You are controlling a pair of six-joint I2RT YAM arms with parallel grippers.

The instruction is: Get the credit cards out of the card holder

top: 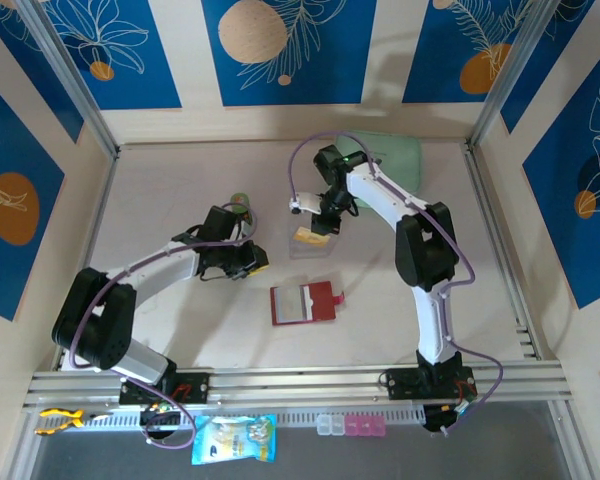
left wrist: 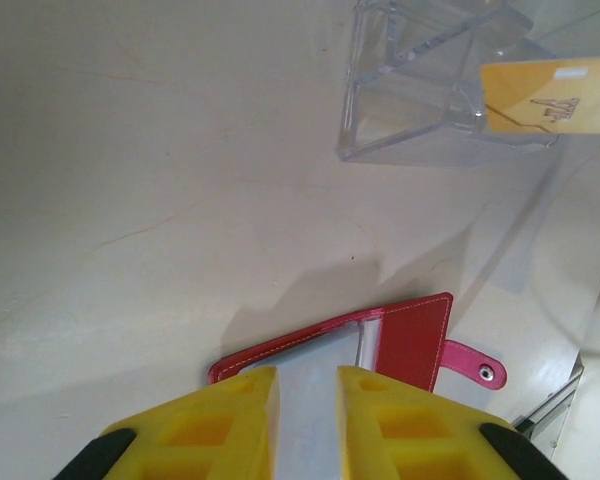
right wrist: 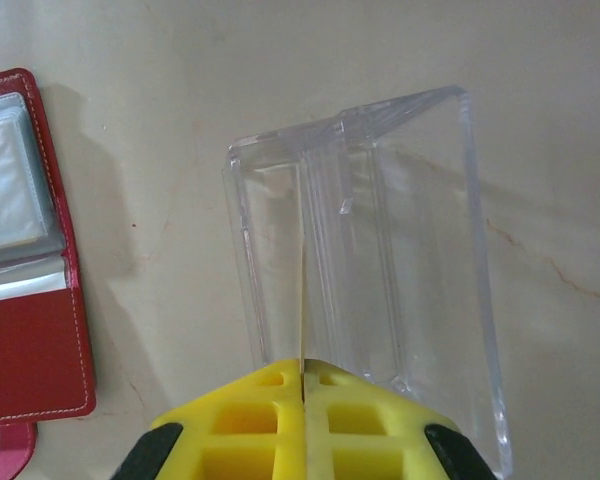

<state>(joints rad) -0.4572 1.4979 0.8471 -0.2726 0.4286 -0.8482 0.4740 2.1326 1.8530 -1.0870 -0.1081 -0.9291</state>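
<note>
— Well, pinched edge-on in right tool [right wrist: 304, 368]: tan-orange credit card [right wrist: 303, 310], over clear plastic stand [right wrist: 400, 230] just ahead.
— And left tool [left wrist: 308, 385]?
— Slightly spread, empty, hovering near open red card holder [left wrist: 410, 338] on table [left wrist: 130, 150]. Next move, likely: release card into stand, then search sleeves [right wrist: 10, 190].

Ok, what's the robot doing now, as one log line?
left gripper: open, pointing at card holder | right gripper: shut on orange card, at clear stand | card holder: lying open
</note>
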